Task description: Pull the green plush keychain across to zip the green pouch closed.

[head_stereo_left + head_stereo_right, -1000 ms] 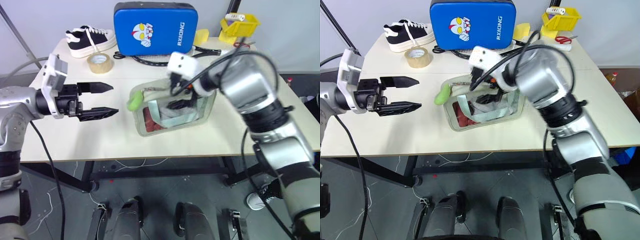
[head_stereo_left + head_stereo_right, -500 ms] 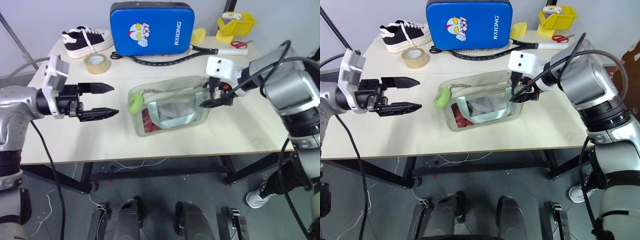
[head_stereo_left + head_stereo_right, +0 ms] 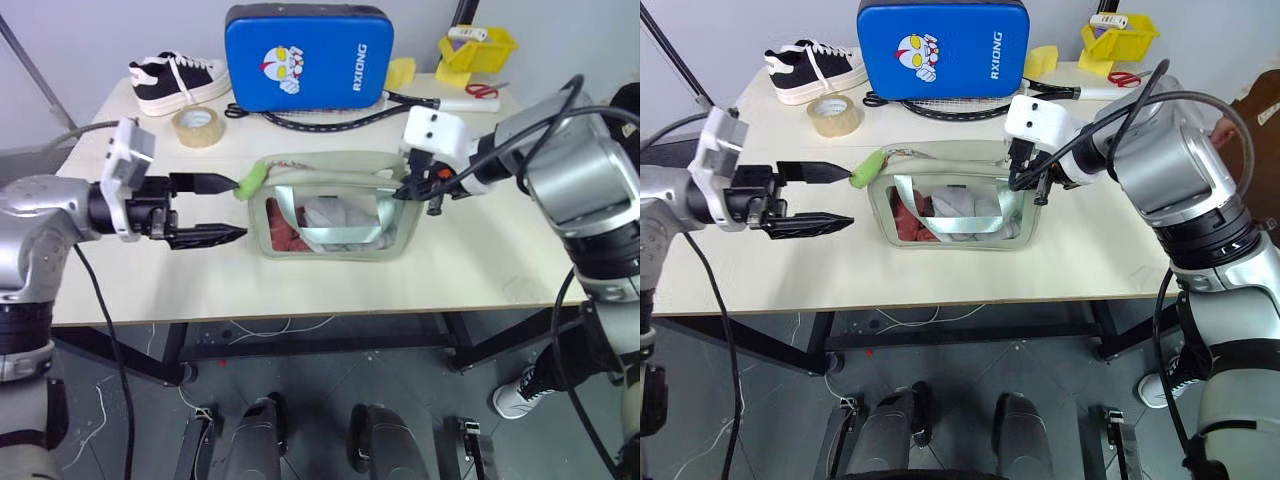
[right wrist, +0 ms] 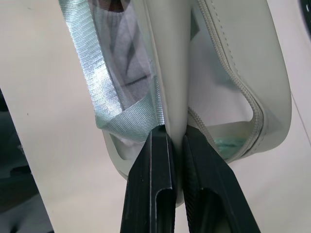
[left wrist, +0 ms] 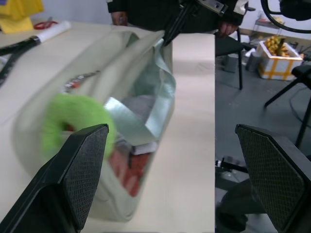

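Pouch (image 3: 335, 215), sage-green, clear-windowed, stands upright with lime keychain (image 3: 251, 181) at its end.

The green pouch (image 3: 335, 215) is soft matt cloth with a glossy clear plastic window and a woven, slightly shiny mint strap (image 4: 116, 97). The green plush keychain (image 5: 73, 119) is fuzzy. The tabletop (image 3: 450, 265) is smooth, matt pale laminate. The left gripper (image 5: 175, 179) has black fingers (image 5: 82, 165) with cross-hatched textured pads.
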Robot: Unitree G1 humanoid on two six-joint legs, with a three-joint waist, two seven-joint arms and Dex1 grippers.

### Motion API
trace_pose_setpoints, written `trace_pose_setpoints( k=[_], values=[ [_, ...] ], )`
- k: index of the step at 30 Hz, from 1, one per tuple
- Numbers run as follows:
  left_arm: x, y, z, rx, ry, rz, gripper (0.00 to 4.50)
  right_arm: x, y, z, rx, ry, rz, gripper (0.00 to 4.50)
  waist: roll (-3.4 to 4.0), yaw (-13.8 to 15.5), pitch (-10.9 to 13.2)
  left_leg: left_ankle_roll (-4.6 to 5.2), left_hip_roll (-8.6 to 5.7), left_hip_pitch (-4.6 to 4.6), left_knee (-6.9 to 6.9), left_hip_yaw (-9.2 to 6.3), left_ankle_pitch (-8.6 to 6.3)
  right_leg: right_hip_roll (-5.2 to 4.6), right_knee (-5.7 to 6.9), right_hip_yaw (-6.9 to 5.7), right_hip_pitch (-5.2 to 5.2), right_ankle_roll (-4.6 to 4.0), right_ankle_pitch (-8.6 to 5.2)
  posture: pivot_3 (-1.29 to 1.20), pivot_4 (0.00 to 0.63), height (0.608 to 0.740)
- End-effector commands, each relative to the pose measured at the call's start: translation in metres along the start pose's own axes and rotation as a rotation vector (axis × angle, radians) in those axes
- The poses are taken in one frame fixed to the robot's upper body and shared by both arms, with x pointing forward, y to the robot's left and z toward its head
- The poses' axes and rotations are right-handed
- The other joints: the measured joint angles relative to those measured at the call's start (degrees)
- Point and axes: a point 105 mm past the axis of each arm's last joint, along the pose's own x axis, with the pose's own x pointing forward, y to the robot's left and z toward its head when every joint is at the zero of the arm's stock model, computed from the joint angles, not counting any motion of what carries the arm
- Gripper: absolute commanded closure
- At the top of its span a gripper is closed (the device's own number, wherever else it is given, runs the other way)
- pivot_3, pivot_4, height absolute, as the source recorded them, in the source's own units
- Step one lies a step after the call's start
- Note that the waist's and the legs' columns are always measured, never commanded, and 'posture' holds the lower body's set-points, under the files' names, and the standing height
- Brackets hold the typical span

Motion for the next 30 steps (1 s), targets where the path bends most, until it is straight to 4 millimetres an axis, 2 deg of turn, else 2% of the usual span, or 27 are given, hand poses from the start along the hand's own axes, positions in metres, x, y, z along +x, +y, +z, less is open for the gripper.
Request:
trace_pose_setpoints(
  k=[1,2,5,10,11,12,13,14,16,20,22,24,27,30],
  values=[
    [0.007,0.018,0.008,0.076,0.009,0.101,0.0,-0.01,-0.004,0.008,-0.028,-0.037,-0.044,4.46,0.0,0.0,0.0,0.0,0.0,0.0,0.01,0.0,0.0,0.0,0.0,0.0,0.02,0.0,0.0,0.0,0.15,0.723],
    [0.01,0.024,0.006,0.088,0.014,0.128,0.0,-0.011,-0.004,0.008,-0.028,-0.04,-0.044,4.46,0.0,0.0,0.0,0.0,0.0,0.01,0.0,0.0,0.0,0.0,0.0,0.0,0.02,0.0,0.0,0.0,0.15,0.723],
    [0.015,0.031,0.011,0.081,-0.034,0.158,0.89,-0.011,-0.004,0.008,-0.027,-0.047,-0.046,4.5,0.0,-0.3,0.0,0.01,0.0,0.01,0.0,0.01,0.01,0.01,0.01,0.0,0.03,0.02,0.01,0.0,0.15,0.723],
    [0.014,0.026,-0.001,0.101,0.032,0.12,3.3,-0.014,-0.004,0.01,-0.021,-0.064,-0.045,4.5,0.0,-0.4,0.0,0.02,0.0,0.0,-0.02,0.01,0.01,0.01,0.02,0.0,0.0,0.08,0.04,0.0,0.15,0.723],
    [0.013,0.026,0.0,0.105,0.034,0.118,3.91,-0.014,-0.005,0.01,-0.021,-0.062,-0.049,4.5,0.0,-0.4,0.0,0.02,0.0,0.0,-0.02,0.01,0.01,0.02,0.02,0.0,0.0,0.07,0.04,0.0,0.15,0.723],
    [0.011,0.027,0.001,0.105,0.038,0.122,4.33,-0.013,-0.005,0.009,-0.02,-0.058,-0.054,4.5,0.0,-0.4,0.0,0.02,0.0,0.0,-0.02,0.01,0.01,0.02,0.02,0.0,0.0,0.04,0.02,0.0,0.15,0.723],
    [0.009,0.029,0.002,0.121,0.051,0.129,4.43,-0.014,-0.006,0.009,-0.018,-0.061,-0.057,4.5,0.0,-0.4,0.0,0.01,0.0,0.0,-0.01,0.0,0.01,0.01,0.02,0.0,0.0,0.03,0.02,0.0,0.15,0.723],
    [0.008,0.033,0.004,0.133,0.065,0.146,4.43,-0.014,-0.006,0.009,-0.015,-0.066,-0.058,4.5,0.0,-0.4,0.0,0.01,0.0,0.0,-0.01,0.01,0.01,0.01,0.02,0.0,0.0,0.03,0.01,0.0,0.0,0.723],
    [0.009,0.037,0.01,0.157,0.062,0.16,4.43,-0.014,-0.006,0.009,-0.014,-0.071,-0.057,4.5,0.0,-0.4,-1.9,0.01,-0.02,-0.27,0.0,0.0,0.02,0.0,0.04,0.0,-0.26,0.2,0.12,0.0,0.0,0.723],
    [0.025,0.034,0.031,0.145,-0.039,0.122,4.43,-0.012,-0.007,0.008,-0.014,-0.07,-0.062,4.5,-0.03,-0.3,-2.4,-0.27,-0.06,-0.33,0.12,0.01,0.16,0.01,0.02,-0.05,-0.17,0.54,0.3,0.0,0.0,0.723],
    [0.03,0.031,0.032,0.162,-0.034,0.096,4.43,-0.012,-0.006,0.008,-0.017,-0.075,-0.06,4.5,-0.04,-0.5,-2.7,-0.1,-0.05,-0.29,0.15,0.02,0.04,0.0,-0.11,-0.06,-0.05,0.55,0.31,0.0,0.0,0.723],
    [0.026,0.033,0.027,0.169,-0.005,0.104,4.43,-0.012,-0.004,0.01,-0.028,-0.082,-0.058,4.5,-0.06,-0.6,-2.8,-0.1,-0.05,-0.29,0.12,0.03,0.04,0.0,-0.13,-0.05,-0.06,0.55,0.31,0.0,0.0,0.723],
    [0.017,0.037,0.023,0.135,0.013,0.123,3.5,-0.012,-0.003,0.012,-0.039,-0.094,-0.056,4.5,-0.05,-0.9,-2.8,-0.11,-0.04,-0.29,0.09,0.03,0.06,0.01,-0.05,-0.05,-0.17,0.55,0.31,0.0,0.0,0.723],
    [0.01,0.038,0.023,0.144,0.026,0.134,1.99,-0.012,-0.002,0.012,-0.05,-0.098,-0.052,4.5,-0.06,-0.8,-2.8,-0.19,-0.04,-0.29,0.1,0.03,0.13,0.01,-0.03,-0.05,-0.17,0.56,0.31,0.0,0.0,0.723]
  ],
)
